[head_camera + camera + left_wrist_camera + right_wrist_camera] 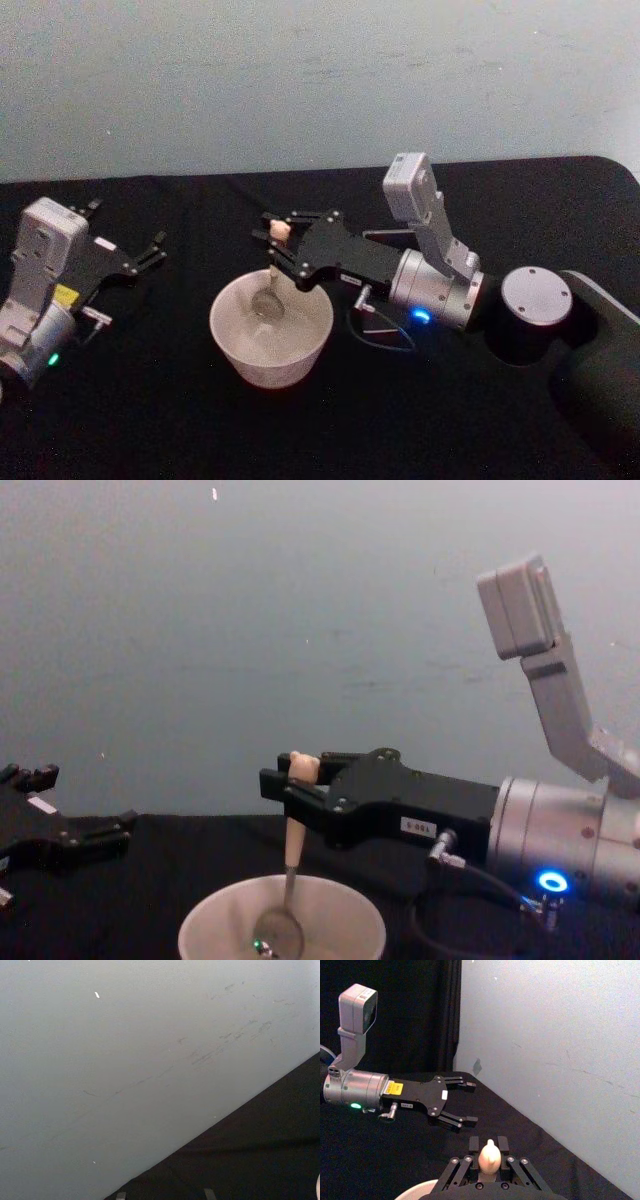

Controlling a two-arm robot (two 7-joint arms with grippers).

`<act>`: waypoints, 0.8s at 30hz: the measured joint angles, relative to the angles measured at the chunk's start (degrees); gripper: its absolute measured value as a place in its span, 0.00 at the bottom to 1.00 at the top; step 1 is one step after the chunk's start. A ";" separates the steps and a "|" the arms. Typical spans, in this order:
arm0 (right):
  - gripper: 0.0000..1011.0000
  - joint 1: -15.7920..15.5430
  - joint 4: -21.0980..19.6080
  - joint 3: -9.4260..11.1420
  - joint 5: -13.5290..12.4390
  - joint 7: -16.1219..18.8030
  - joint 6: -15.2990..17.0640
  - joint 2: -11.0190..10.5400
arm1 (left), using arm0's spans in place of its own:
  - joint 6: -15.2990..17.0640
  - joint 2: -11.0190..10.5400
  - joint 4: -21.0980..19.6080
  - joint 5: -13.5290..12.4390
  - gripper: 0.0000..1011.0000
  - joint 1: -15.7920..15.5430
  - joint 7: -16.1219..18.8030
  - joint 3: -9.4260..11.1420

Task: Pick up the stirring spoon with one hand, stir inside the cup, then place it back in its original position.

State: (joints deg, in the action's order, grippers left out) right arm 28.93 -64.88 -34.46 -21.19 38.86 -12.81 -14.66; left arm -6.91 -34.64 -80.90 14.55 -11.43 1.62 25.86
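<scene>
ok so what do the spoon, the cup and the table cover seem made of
Stirring spoon, held in the cup by the right gripper: matte pale peach handle, likely plastic or wood; grey stem and shiny silvery bowl, probably metal. Cup: smooth cream-white, thin rim, ceramic or plastic, cannot tell which. Table cover: matte black, no glare, probably cloth. Left gripper idles at the left.

The stirring spoon stood nearly upright, its pale peach handle rising above the rim of the wide cream cup, its silvery bowl down inside.
</scene>
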 joint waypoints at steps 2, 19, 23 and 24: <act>0.21 -0.14 -0.20 0.17 0.17 0.00 -0.03 -0.09 | 0.00 0.00 0.00 0.00 0.99 0.00 0.00 0.00; 0.21 -4.15 -7.48 1.87 0.17 0.12 1.11 -4.86 | 0.00 0.00 0.00 0.00 0.99 0.00 0.00 0.00; 0.21 -5.44 -9.72 2.05 -0.55 0.56 1.59 -6.03 | 0.00 0.00 0.00 0.00 0.99 0.00 0.00 0.00; 0.21 -5.70 -10.19 2.06 -0.73 0.71 1.66 -6.24 | 0.00 0.00 0.00 0.00 0.99 0.00 0.00 0.00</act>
State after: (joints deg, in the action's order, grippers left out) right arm 23.23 -75.07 -32.40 -21.92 39.57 -11.15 -20.90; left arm -6.91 -34.64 -80.90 14.55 -11.43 1.62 25.86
